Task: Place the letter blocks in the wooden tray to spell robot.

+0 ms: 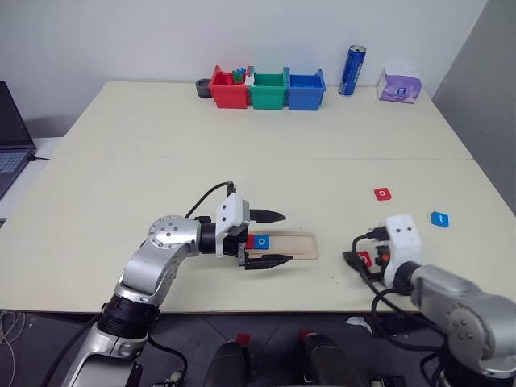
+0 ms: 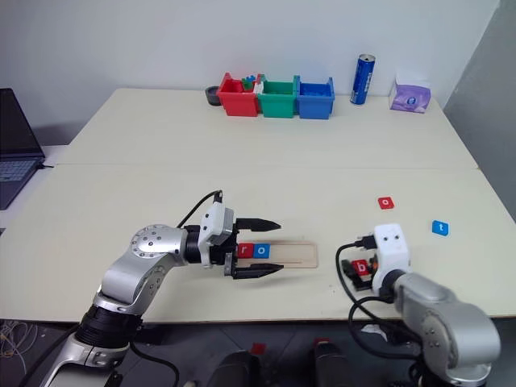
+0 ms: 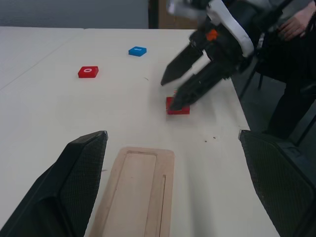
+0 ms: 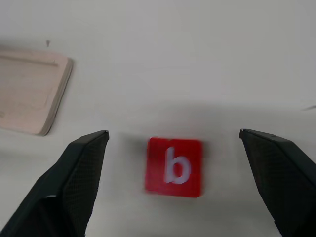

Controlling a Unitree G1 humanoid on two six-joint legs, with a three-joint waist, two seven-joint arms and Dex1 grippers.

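The wooden tray (image 2: 290,253) lies near the table's front edge, with a red "r" block (image 2: 244,250) and a blue "o" block (image 2: 261,250) at its left end. My left gripper (image 2: 279,247) is open, one finger on each side of the tray beside those two blocks. A red "b" block (image 4: 174,167) rests flat on the table right of the tray. My right gripper (image 4: 173,133) stands open around it, both fingers well clear of it. Farther right lie a red "o" block (image 1: 382,193) and a blue "t" block (image 1: 439,218).
Red (image 1: 228,87), green (image 1: 268,90) and blue (image 1: 306,89) bins line the table's far edge, with a blue can (image 1: 351,70) and a purple tissue pack (image 1: 400,85) to their right. A laptop (image 1: 12,137) sits off the left side. A person (image 3: 296,24) sits beyond the table's right edge.
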